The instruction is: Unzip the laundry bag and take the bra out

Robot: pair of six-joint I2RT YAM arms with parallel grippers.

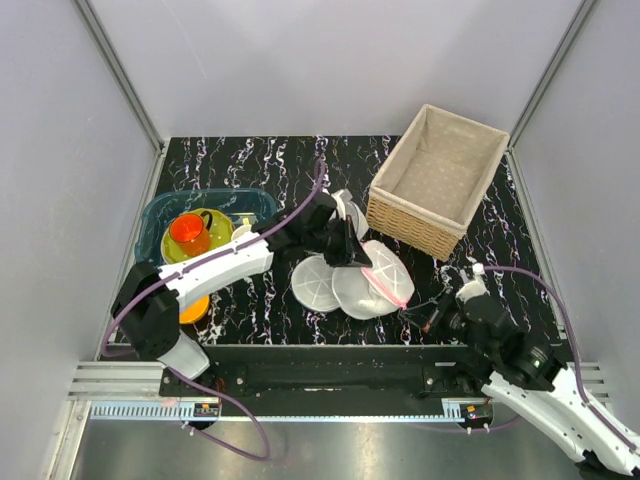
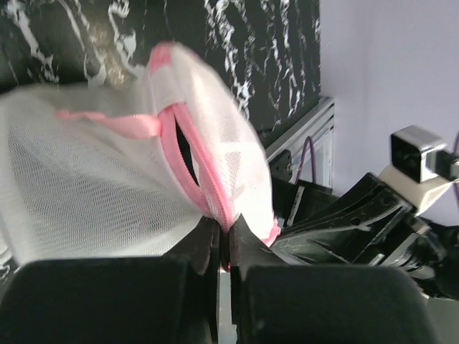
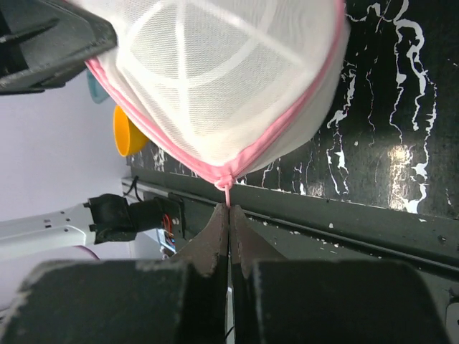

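The laundry bag (image 1: 385, 270), a white mesh dome with a pink rim, is held up off the table at the front centre. My left gripper (image 1: 352, 250) is shut on its pink zipper edge (image 2: 215, 204), and the jaws (image 2: 224, 231) pinch the rim. A short dark gap shows in the zipper (image 2: 183, 152), beside a pink strap (image 2: 115, 122). My right gripper (image 3: 229, 209) is shut on a thin pink pull cord (image 3: 228, 192) hanging from the bag's rim (image 3: 215, 72); in the top view it (image 1: 428, 318) is right of the bag. The bra is hidden.
One all-white mesh dome lies left of the bag. A wicker basket (image 1: 435, 178) stands at the back right. A teal bin (image 1: 255, 203) with an orange cup and green plate sits at the left, with an orange bowl (image 1: 193, 308) near it.
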